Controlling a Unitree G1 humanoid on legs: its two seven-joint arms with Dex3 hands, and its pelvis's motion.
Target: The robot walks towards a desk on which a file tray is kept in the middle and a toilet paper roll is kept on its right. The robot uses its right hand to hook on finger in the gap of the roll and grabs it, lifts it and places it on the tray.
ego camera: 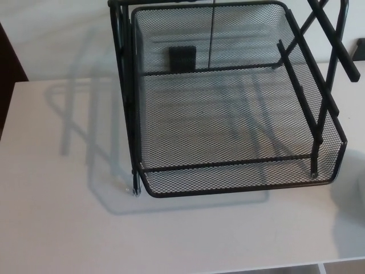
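1. A white counter (57,222) fills most of the head view, seen from above. A pale wall (51,34) runs behind it at 12 o'clock.
2. A black wire-mesh file tray (228,178) stands on the counter, from the centre up toward 12 o'clock. Its low front wall faces 6 o'clock. The white counter shows through the mesh floor.
3. The tray sits in a black metal frame. Two straight posts (126,114) run along the tray's 9 o'clock side. Crossed bars (336,34) rise at 1 o'clock.
4. A small black block (182,57) sits against the back wall of the tray, near 12 o'clock. What it is cannot be told.
5. Nothing lies on the mesh floor of the tray.
6. The frame throws a soft grey shadow (85,131) on the counter toward 9 o'clock.
7. A faint pale curved shape (360,194) is cut off by the picture's edge between 3 and 4 o'clock, just beside the tray's front corner. It is too blurred and cropped to say whether it is the toilet paper roll.
8. Neither robot hand shows in this view, so the state of the fingers cannot be told.
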